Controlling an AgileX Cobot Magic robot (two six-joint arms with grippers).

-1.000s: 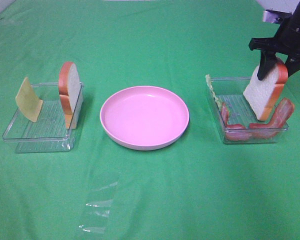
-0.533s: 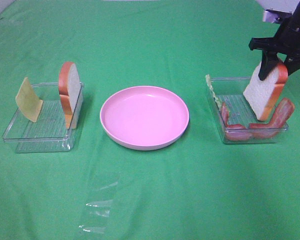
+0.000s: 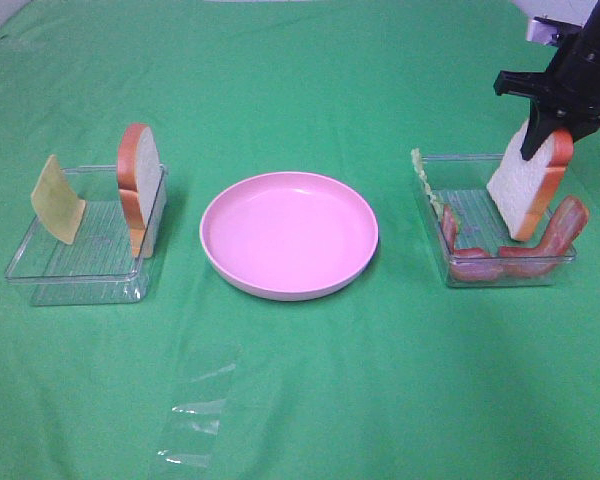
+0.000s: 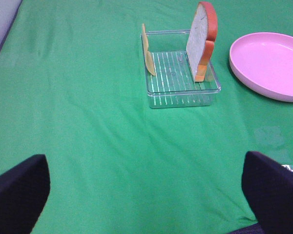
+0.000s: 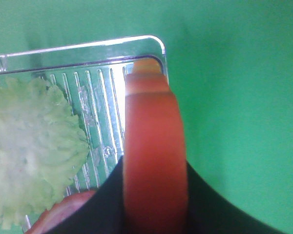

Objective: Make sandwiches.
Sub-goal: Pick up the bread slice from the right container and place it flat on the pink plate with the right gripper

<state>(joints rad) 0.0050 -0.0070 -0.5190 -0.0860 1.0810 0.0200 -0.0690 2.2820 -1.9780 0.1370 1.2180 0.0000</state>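
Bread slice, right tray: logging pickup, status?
Right end effector shut on bread slice; slice tilted, bottom inside clear tray. Left end effector open. Path to pink plate unblocked.

Pink plate [image 3: 288, 235] between left clear tray [image 3: 85, 262] and right clear tray [image 3: 473, 212], green cloth [image 3: 300, 80], crinkled clear film [image 3: 195, 415]

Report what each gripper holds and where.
The right gripper pinches the tilted bread slice by its upper crust edge; the left gripper is open and holds nothing.
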